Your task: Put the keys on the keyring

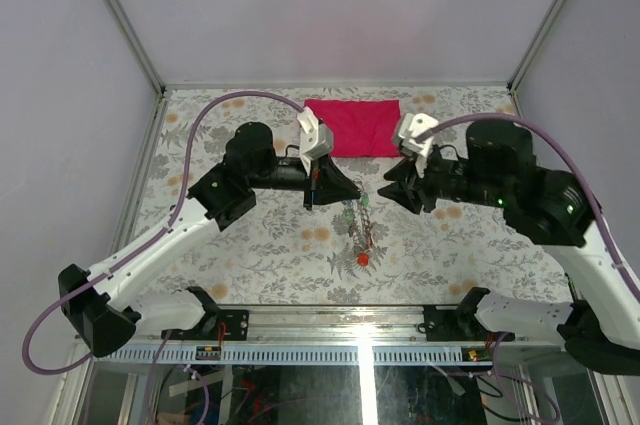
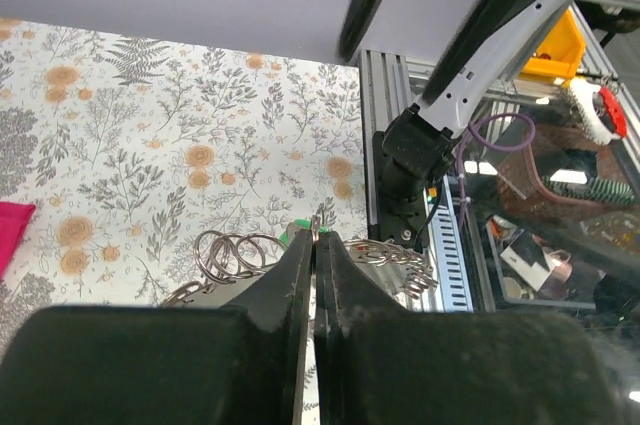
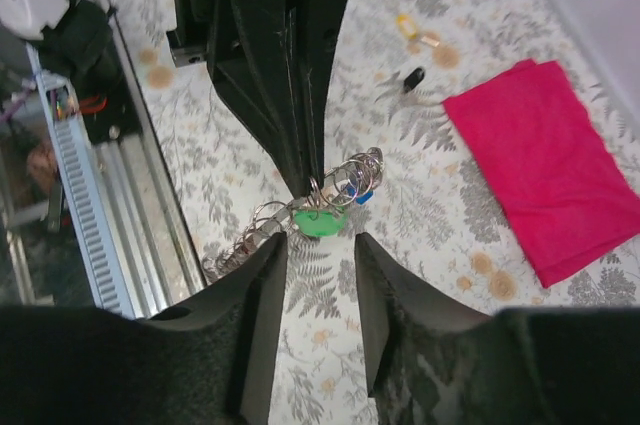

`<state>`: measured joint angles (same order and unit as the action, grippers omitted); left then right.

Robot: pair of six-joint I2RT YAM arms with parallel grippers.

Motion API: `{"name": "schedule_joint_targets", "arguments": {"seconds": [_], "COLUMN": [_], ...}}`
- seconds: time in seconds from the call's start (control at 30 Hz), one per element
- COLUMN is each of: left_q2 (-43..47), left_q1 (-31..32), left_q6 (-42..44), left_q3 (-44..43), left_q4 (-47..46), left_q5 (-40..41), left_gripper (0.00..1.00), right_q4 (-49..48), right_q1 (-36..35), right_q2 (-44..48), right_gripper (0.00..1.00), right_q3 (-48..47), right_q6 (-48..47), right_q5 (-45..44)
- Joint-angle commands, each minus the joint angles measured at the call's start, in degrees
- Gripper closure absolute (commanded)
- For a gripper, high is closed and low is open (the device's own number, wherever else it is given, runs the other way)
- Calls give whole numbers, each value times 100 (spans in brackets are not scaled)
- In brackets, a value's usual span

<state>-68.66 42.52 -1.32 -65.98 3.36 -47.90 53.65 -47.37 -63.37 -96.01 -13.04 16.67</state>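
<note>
Pinching tiny green-tagged key [image 3: 320, 223] in clamped left gripper [image 3: 305, 183], just ahead of spread-open right gripper [image 3: 320, 243]; tangled silver loops [image 3: 355, 173] hard to separate.

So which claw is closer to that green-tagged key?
Left. The left gripper is shut on the green-tagged key's top end; the right gripper hangs open just short of it.

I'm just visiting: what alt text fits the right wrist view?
The left arm's shut jaws pinch a cluster of metal rings carrying a green-tagged key, just ahead of the right arm's open jaws. A red cloth, a yellow key and a black key lie beyond.
</note>
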Motion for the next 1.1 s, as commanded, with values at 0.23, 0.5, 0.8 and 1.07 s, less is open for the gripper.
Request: {"name": "schedule_joint_targets", "arguments": {"seconds": [0.23, 0.5, 0.8, 1.07], "left_q2": [263, 305, 325, 332], "left_q1": [-577, -728, -728, -725], "left_q6": [-1177, -1657, -1762, -1783], "left_q3": [389, 487, 482, 464], "left_q4": [-1842, -2466, -2594, -2577], "left_q5": [16, -164, -293, -326], "left_gripper": [100, 100, 100, 100], "right_q4": [-2116, -4161, -6024, -6156], "right_q1": [293, 1925, 1934, 1932], "right_q2": [688, 1023, 1092, 1092], "right_gripper": [52, 52, 57, 63], "right_q3": [1296, 2595, 3581, 3667], "right_q6": [1794, 3395, 4438, 4519], "right_q5": [-320, 2556, 2912, 2881]}}
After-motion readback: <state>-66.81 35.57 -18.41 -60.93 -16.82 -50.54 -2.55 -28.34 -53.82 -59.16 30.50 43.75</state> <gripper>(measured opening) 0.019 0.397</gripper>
